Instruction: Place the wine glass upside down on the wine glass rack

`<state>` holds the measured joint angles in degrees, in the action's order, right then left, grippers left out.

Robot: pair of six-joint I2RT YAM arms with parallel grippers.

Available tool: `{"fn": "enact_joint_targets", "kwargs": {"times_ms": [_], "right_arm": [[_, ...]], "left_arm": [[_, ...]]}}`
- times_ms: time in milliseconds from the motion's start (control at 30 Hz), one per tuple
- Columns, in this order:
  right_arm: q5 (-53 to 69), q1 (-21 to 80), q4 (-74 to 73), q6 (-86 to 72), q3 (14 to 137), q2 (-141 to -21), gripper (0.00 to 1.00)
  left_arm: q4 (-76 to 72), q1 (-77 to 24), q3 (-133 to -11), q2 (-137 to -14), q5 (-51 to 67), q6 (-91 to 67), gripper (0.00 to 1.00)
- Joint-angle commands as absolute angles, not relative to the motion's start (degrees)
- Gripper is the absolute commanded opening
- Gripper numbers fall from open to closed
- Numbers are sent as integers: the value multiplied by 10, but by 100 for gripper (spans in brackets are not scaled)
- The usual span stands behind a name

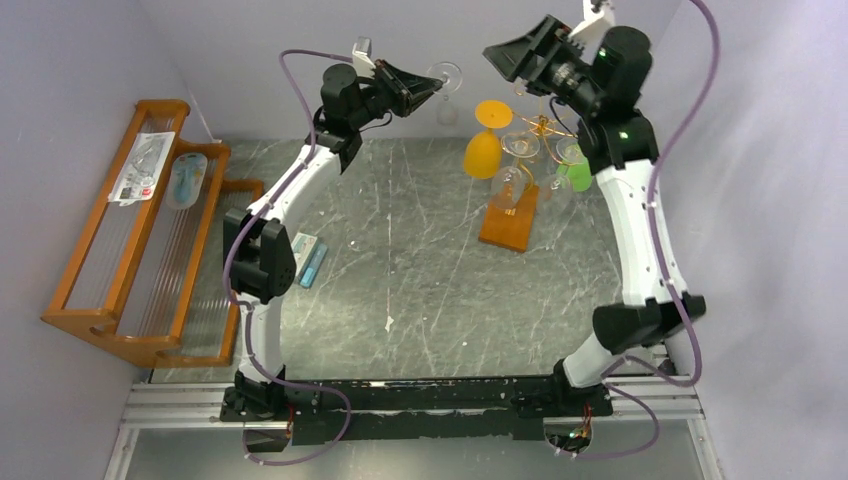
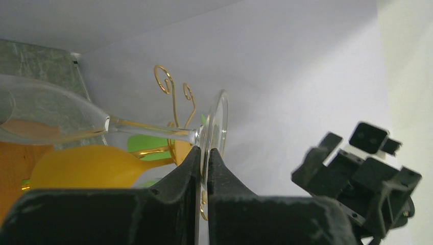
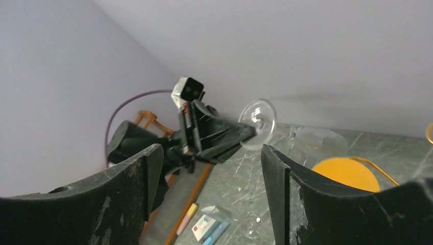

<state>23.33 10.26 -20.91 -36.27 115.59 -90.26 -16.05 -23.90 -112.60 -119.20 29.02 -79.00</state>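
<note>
Inspector: Presently, the left gripper (image 2: 204, 153) is clamped on the thin edge of the foot of the wine glass (image 2: 56, 115), and on nothing more; the glass is held aloft near the back wall, left of the wine glass rack (image 1: 508, 225) and apart from it.

Supervisor: The hazard?

Inspector: So slight a purchase may let the glass pivot or slip; a fall to the table would likely break it. Further right, the rack's scroll arms already carry an orange glass (image 1: 484, 150), clear ones and a green glass (image 1: 577, 177); a careless approach could strike them or tip the light stand.

Supervisor: And the right side?

Inspector: The right gripper (image 3: 209, 150) hovers above the rack, fingers wide apart, holding nothing; it faces the left one, so in such tight quarters the two arms could collide.
</note>
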Motion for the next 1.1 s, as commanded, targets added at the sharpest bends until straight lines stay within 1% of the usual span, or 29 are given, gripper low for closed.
{"fn": "enact_joint_targets", "kwargs": {"times_ms": [0,100,200,333,433,600,733,833,900,933,967,1067], "right_arm": [[178,151,-271,-317,1241,-986,74],[160,177,-277,-307,1284,-1030,75],[154,193,-263,-311,1301,-1059,74],[141,208,-255,-310,1312,-1087,65],[135,214,-231,-312,1284,-1080,60],[145,215,-207,-324,1257,-1075,47],[182,215,-194,-348,1256,-1087,35],[204,214,-186,-363,1256,-1095,18],[213,215,-167,-374,1238,-1087,2],[215,214,-156,-380,1230,-1082,0],[218,214,-148,-386,1226,-1078,0],[225,212,-131,-403,1223,-1072,0]], "left_arm": [[-220,-231,-1097,-1148,324,-817,5],[-216,-228,-1085,-1131,329,-811,5],[-202,-224,-1076,-1114,329,-801,5],[-199,-221,-1056,-1096,332,-799,5],[-201,-217,-1044,-1088,333,-800,5],[-213,-212,-1030,-1082,335,-809,5],[-217,-211,-1030,-1081,340,-814,5],[-212,-209,-1034,-1081,347,-811,5],[-210,-208,-1029,-1078,349,-808,5],[-214,-207,-1024,-1075,348,-808,7],[-218,-205,-1019,-1072,348,-809,11],[-227,-202,-1006,-1063,348,-805,28]]}}
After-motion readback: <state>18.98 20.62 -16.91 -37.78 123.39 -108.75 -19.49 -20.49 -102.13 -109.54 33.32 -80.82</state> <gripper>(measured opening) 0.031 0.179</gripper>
